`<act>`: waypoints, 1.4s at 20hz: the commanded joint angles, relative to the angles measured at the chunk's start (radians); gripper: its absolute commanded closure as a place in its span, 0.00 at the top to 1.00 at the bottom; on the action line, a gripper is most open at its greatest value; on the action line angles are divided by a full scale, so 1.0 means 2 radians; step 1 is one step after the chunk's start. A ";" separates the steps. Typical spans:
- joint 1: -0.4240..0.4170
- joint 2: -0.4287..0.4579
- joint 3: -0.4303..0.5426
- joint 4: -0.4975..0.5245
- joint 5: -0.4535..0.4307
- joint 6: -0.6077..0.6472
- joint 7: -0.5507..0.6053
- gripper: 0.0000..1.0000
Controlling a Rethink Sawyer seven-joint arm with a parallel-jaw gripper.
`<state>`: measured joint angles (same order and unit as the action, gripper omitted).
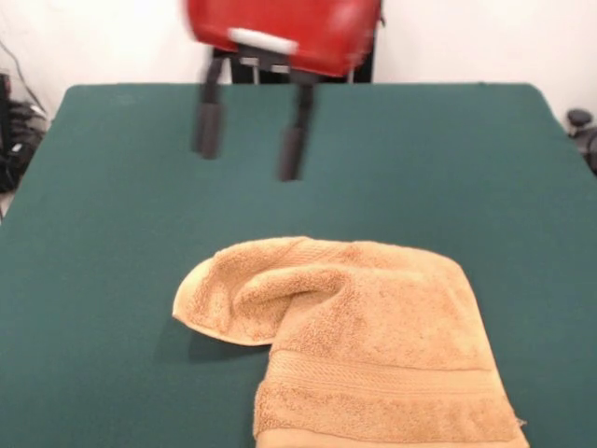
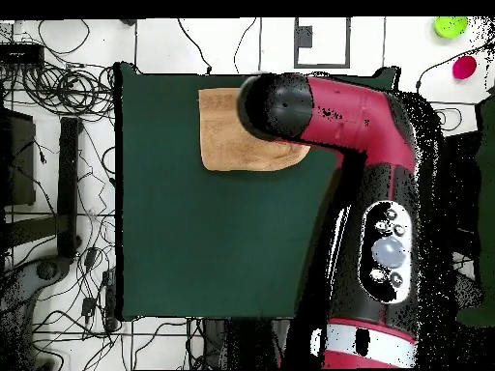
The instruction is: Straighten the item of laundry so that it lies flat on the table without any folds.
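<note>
Closest to the front camera lies the towel (image 1: 359, 345), tan-orange terry, at the near edge of the green table (image 1: 112, 280). It is not flat: its left part is folded over on itself into a rounded flap, with a curled lip along the lower left and a crease running down into the main body. A woven band crosses the towel low down, with the hem just below it at the picture's bottom edge. The gripper (image 1: 250, 138) hangs high above the towel, its two dark fingers (image 1: 207, 123) spread wide with nothing between them. From overhead, the red and black arm (image 2: 338, 111) reaches across the table and covers part of the towel (image 2: 224, 135), which sits against the table's far edge.
</note>
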<state>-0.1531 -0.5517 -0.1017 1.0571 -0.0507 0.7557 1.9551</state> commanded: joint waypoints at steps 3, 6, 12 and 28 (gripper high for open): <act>-0.021 0.007 0.059 0.113 -0.028 -0.003 -0.064 1.00; -0.022 0.004 0.056 0.123 -0.035 -0.009 -0.052 1.00; -0.025 0.004 0.065 0.128 -0.044 -0.011 -0.041 1.00; -0.064 0.003 0.111 0.190 -0.013 -0.044 -0.009 1.00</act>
<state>-0.2585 -0.5698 -0.0343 1.2195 -0.1095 0.7235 1.9551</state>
